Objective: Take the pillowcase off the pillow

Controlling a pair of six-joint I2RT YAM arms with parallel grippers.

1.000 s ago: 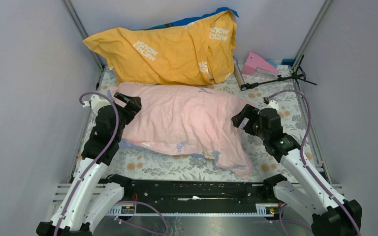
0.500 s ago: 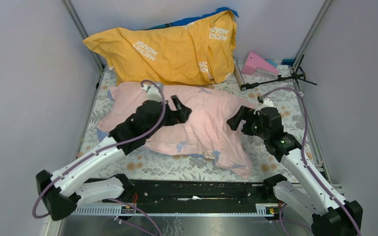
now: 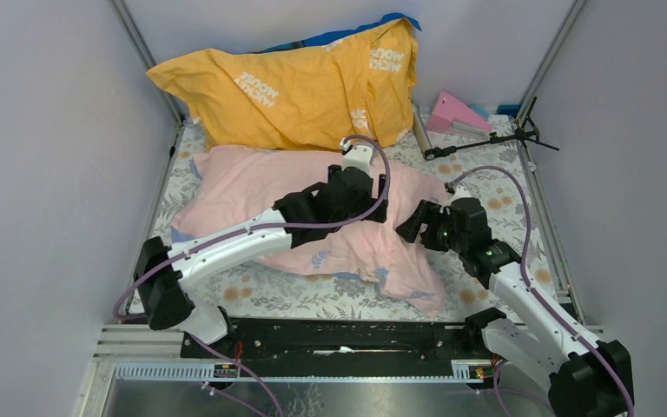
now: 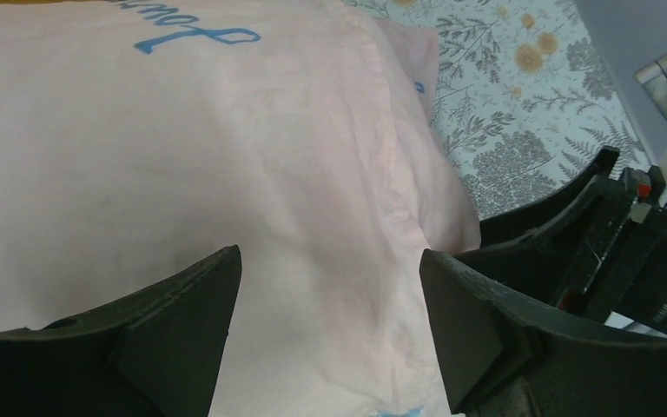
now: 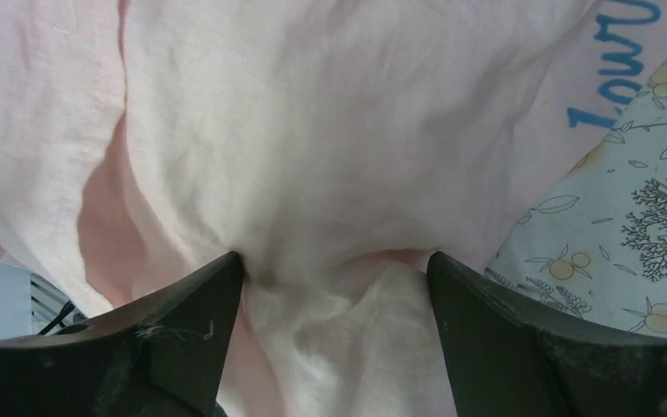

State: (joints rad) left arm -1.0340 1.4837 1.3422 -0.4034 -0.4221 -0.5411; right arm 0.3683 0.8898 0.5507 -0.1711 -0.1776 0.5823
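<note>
The pillowcase (image 3: 252, 187), pale pink with blue lettering, covers the pillow and lies across the middle of the floral sheet; it fills the left wrist view (image 4: 182, 156) and the right wrist view (image 5: 330, 130). The white pillow itself is hidden inside it. My left gripper (image 3: 380, 207) is open, reaching across over the right end of the pillowcase, its jaws wide apart above the fabric (image 4: 326, 261). My right gripper (image 3: 406, 224) is open at the pillowcase's right edge, its fingertips (image 5: 226, 269) pressed against bunched pink fabric between the jaws.
A yellow-orange cushion (image 3: 304, 82) with white lettering leans on the back wall. A pink wedge (image 3: 456, 111) and a black tripod (image 3: 495, 137) lie at the back right. The floral sheet (image 3: 287, 295) covers the table. Grey walls stand on both sides.
My left arm has swung from the pillow's left end across to its right end, close to the right gripper. My right gripper has edged left into the fabric.
</note>
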